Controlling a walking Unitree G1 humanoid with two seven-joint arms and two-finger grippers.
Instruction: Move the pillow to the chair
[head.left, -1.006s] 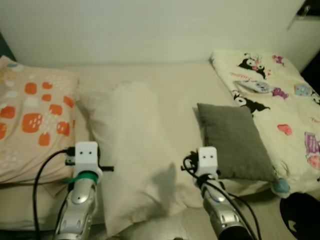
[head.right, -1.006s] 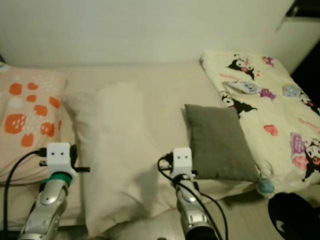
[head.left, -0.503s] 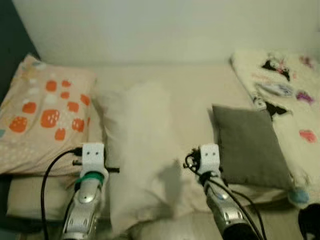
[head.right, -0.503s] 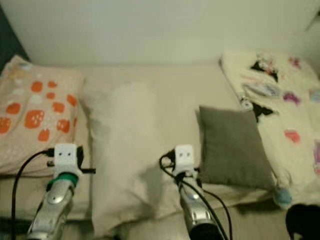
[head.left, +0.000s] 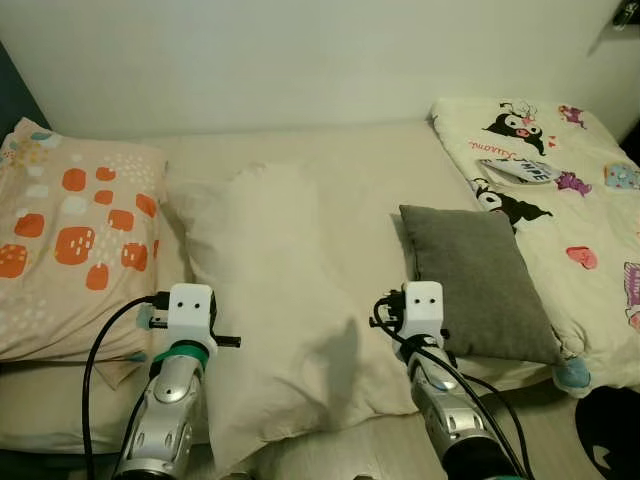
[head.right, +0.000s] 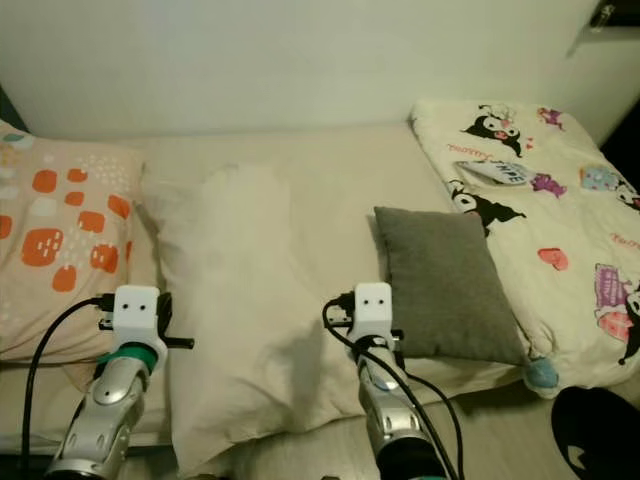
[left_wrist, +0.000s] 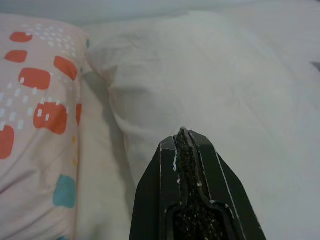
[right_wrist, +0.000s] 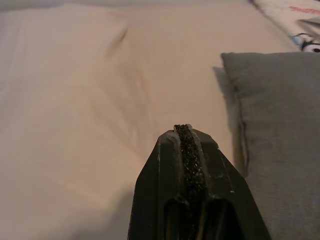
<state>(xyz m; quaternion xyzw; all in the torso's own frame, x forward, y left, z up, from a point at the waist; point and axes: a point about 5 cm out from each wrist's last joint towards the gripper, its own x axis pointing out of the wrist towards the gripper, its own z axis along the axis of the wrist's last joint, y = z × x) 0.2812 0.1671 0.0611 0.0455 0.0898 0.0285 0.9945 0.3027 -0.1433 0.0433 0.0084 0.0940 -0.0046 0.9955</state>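
Bedding covers the bed (head.left: 350, 160) from edge to edge, with a pale wall along the top of the frame. A large cream pillow (head.left: 275, 300) lies in the middle of the frame, running from mid-frame down to the bed's near edge, its lower corner reaching the bottom. To its left, at the left edge of the frame, rests an orange-spotted pillow (head.left: 70, 240), its side just beside the cream one. To the right lies a grey cushion (head.left: 475, 280), apart from the cream pillow by a strip of bare sheet, and partly lying on a cartoon-print blanket (head.left: 560, 200) that fills the upper right.

The left tool (left_wrist: 184, 137) has its two black fingers pressed together with nothing between them, hovering over the cream pillow's left border. The right tool (right_wrist: 184, 131) is likewise closed and empty, over the bare strip between the cream pillow and the grey cushion's edge. Open sheet stretches above both pillows toward the wall.
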